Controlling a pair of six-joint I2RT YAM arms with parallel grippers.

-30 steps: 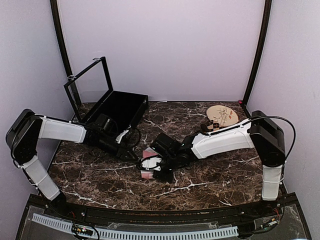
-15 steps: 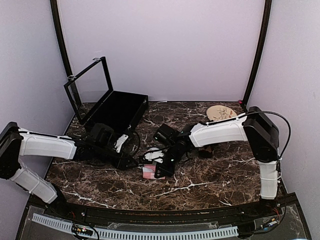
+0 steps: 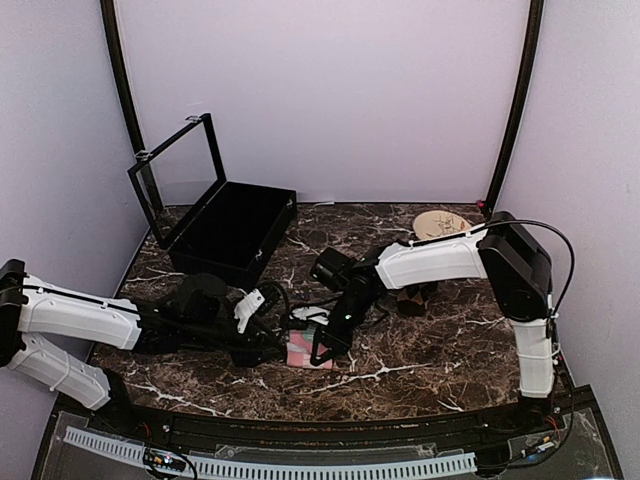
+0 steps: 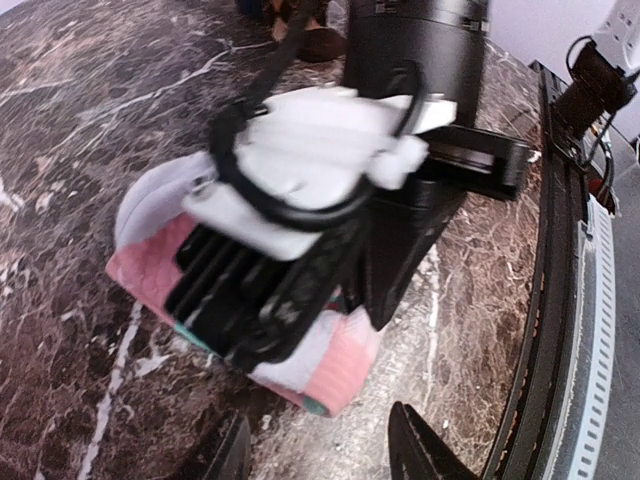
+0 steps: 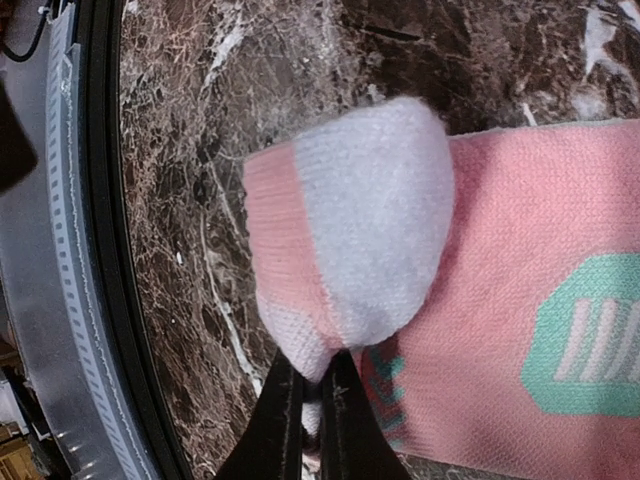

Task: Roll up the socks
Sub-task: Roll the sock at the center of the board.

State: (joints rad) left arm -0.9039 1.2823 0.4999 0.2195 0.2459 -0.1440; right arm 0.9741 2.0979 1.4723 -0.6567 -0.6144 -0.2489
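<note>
The pink sock (image 3: 303,349) lies on the marble table with its pale grey toe (image 5: 375,220) folded over onto the pink body, which carries a green patch (image 5: 590,335). My right gripper (image 5: 310,395) is shut on the fabric at the edge of that fold, and my right gripper (image 3: 322,348) sits over the sock's right side. My left gripper (image 4: 325,455) is open, both fingertips just short of the sock's near end (image 4: 340,365) and empty. The left gripper (image 3: 272,350) is at the sock's left. A dark lump, probably the black sock (image 3: 415,299), lies in front of the right arm.
An open black box (image 3: 228,222) with a raised lid frame stands at the back left. A round tan plate (image 3: 440,222) is at the back right, partly behind the right arm. The table's front rail (image 4: 560,300) runs close to the sock.
The left arm has swung toward the front until its gripper sits beside the sock. The right gripper has shifted only a little.
</note>
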